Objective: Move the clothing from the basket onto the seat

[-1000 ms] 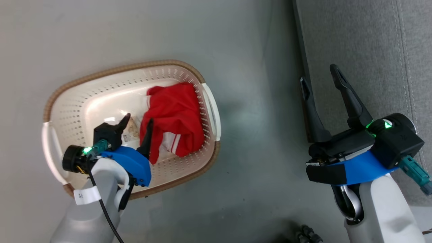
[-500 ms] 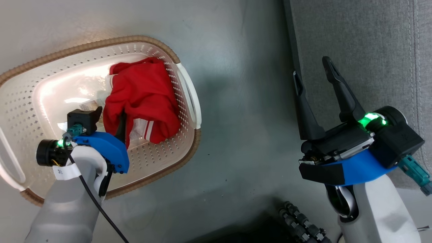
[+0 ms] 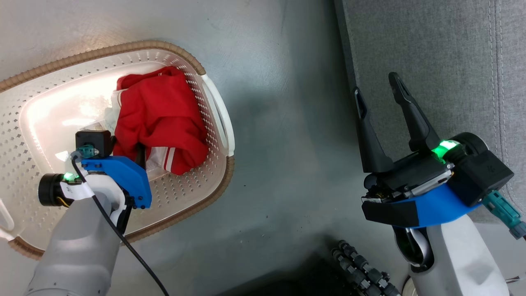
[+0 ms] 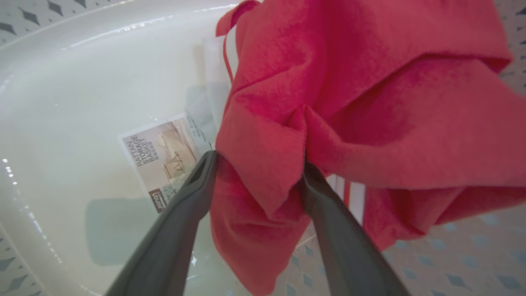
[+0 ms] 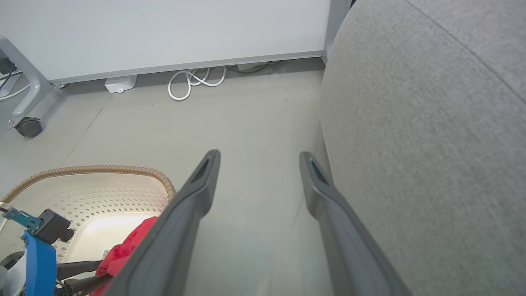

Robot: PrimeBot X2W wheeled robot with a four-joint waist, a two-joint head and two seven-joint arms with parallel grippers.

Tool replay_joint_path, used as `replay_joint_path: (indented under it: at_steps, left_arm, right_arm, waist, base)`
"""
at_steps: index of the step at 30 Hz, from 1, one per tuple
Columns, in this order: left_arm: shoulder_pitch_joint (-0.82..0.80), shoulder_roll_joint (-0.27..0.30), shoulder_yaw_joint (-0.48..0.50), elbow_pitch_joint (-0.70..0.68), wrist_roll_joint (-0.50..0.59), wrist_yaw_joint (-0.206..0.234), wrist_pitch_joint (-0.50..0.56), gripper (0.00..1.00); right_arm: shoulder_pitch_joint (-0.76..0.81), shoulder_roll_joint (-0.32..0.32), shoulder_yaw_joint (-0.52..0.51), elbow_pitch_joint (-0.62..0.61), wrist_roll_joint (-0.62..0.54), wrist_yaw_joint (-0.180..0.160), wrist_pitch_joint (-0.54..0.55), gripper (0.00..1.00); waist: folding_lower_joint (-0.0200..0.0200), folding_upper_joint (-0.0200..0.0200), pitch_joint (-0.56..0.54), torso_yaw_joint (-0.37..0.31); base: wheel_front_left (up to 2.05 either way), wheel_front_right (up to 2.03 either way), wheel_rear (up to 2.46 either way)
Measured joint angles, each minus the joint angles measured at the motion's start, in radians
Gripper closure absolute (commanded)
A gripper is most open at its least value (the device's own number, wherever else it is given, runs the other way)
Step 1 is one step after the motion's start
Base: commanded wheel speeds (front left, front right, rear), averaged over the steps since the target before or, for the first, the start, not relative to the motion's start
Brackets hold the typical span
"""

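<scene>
Grasp step: left fingers (image 4: 176, 226) open astride clothing (image 4: 370, 102) in basket (image 3: 185, 185); right fingers (image 3: 413, 119) open. Next: close, lift, carry to seat (image 3: 431, 49).

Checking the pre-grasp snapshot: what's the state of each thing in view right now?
clothing: crumpled heap inside the basket
basket: upright on the floor, clothing at one end
seat: no clothing on the part in view
left gripper: open, fingers astride a red fold
right gripper: open, empty, by the seat's edge
</scene>
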Motion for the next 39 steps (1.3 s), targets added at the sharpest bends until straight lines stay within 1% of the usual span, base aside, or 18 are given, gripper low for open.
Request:
replay_joint_path:
  at_steps: [2, 3, 4, 11, 29, 35, 39]
  left_arm:
    - [-0.003, -0.007, 0.001, 0.007, -0.005, 0.003, 0.009, 0.01]
    - [-0.004, -0.01, -0.001, 0.01, -0.005, 0.004, 0.013, 0.8]
    - [-0.007, -0.012, -0.003, 0.013, -0.005, 0.004, 0.014, 1.0]
    - [-0.017, -0.021, -0.015, 0.028, -0.007, 0.004, 0.029, 1.0]
    - [-0.019, -0.029, -0.044, 0.042, -0.028, -0.002, 0.021, 1.0]
    - [-0.017, -0.056, -0.042, 0.038, -0.058, -0.003, -0.009, 1.0]
    - [0.01, -0.074, -0.054, 0.021, -0.071, -0.003, -0.029, 1.0]
  right_arm:
    - [0.002, 0.0, -0.001, 0.002, 0.0, 0.0, -0.001, 0.0]
    - [0.002, 0.0, -0.002, 0.003, 0.0, 0.0, -0.001, 0.0]
    - [0.002, 0.0, -0.002, 0.004, 0.0, 0.0, -0.001, 0.0]
    - [0.002, 0.0, -0.003, 0.007, 0.0, 0.0, -0.004, 0.0]
    - [0.0, 0.0, -0.006, 0.021, -0.002, 0.0, -0.004, 0.0]
    - [-0.001, 0.0, -0.012, 0.035, -0.005, 0.0, -0.005, 0.0]
    - [-0.001, 0.0, -0.018, 0.049, -0.016, 0.0, -0.003, 0.0]
  waist:
    - [0.0, 0.0, 0.0, -0.001]
    - [0.0, 0.0, 0.0, -0.001]
    - [0.0, 0.0, 0.0, -0.001]
    - [0.0, 0.0, -0.011, 0.002]
    - [0.0, 0.0, -0.039, 0.013]
    - [0.0, 0.0, -0.086, 0.029]
    - [0.0, 0.0001, -0.142, 0.042]
  base:
    - [0.0, 0.0, 0.0]
    - [0.0, 0.0, 0.0]
    - [0.0, 0.0, 0.0]
    - [0.0, 0.0, 0.0]
    - [0.0, 0.0, 0.0]
    - [0.0, 0.0, 0.0]
    - [0.0, 0.0, 0.0]
